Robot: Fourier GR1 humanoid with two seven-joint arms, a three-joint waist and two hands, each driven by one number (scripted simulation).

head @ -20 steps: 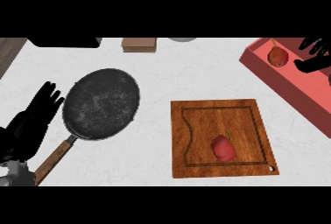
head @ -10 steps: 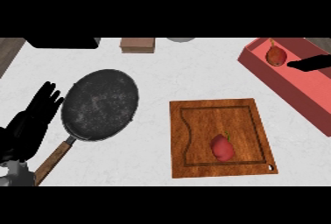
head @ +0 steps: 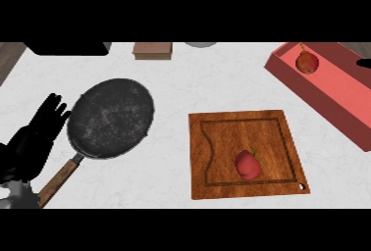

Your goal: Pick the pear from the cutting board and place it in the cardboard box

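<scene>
Here the pale marbled surface (head: 181, 78) carries all: the red box (head: 326, 93) at far right already holds one pear (head: 307, 61), while another pear (head: 249, 164) lies on the cutting board (head: 217, 147). A dark pan (head: 110, 117) sits left, beside the resting, straight-fingered left hand (head: 39, 132). The right hand (head: 364, 62) barely shows; its fingers cannot be told.
</scene>
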